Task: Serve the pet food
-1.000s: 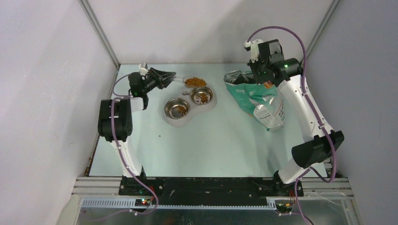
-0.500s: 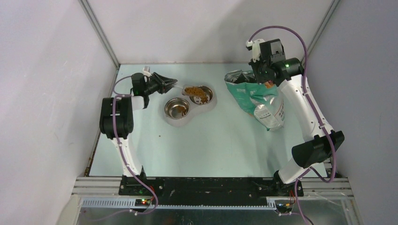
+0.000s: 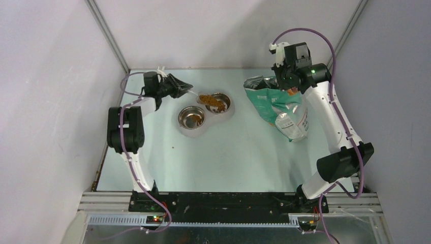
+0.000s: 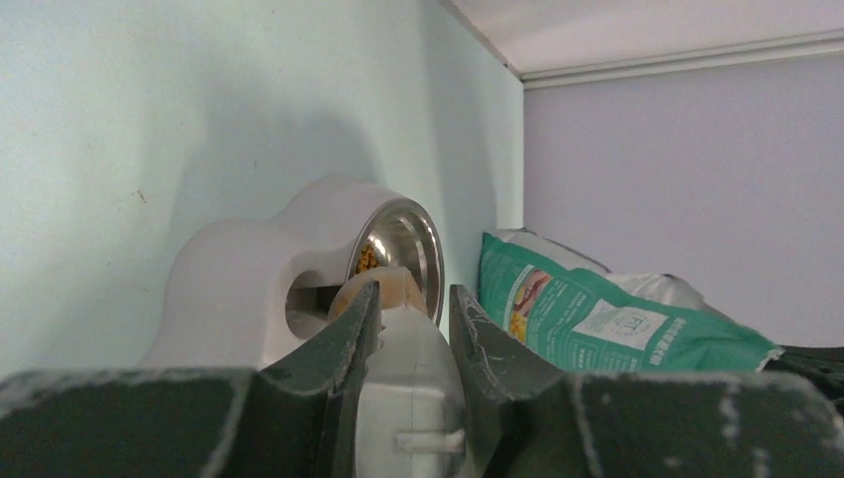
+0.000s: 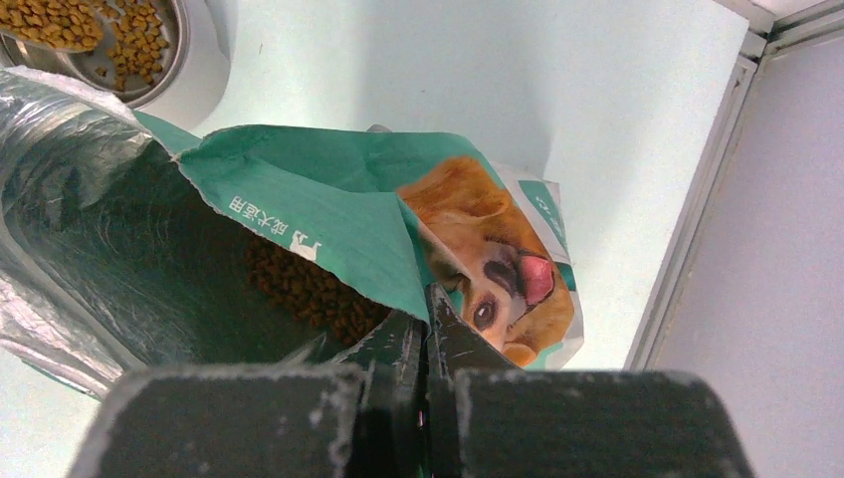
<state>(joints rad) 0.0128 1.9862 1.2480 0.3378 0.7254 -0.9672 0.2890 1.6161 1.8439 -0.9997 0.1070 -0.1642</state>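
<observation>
The pale green table (image 3: 223,157) lies bare just ahead of the two arm bases. Beyond that stands a white double feeder (image 3: 189,132) with two steel bowls. The nearer bowl (image 3: 189,116) holds a small patch of pet food (image 3: 197,120). The farther bowl (image 3: 225,103) has kibble scattered over its bottom.

Over the left rim of the farther bowl hangs a clear plastic scoop (image 4: 408,349), its cup heaped with brown-orange kibble. The left gripper (image 3: 187,89) reaches in from the left, its fingers narrowly parted and clamped on the scoop's handle.

To the right, well apart from the feeder, a teal-green and white dog food bag (image 3: 277,107) stands with its mouth open and more kibble showing inside. At the far right the right gripper (image 5: 426,314) is pinched tight on the bag's top edge.
</observation>
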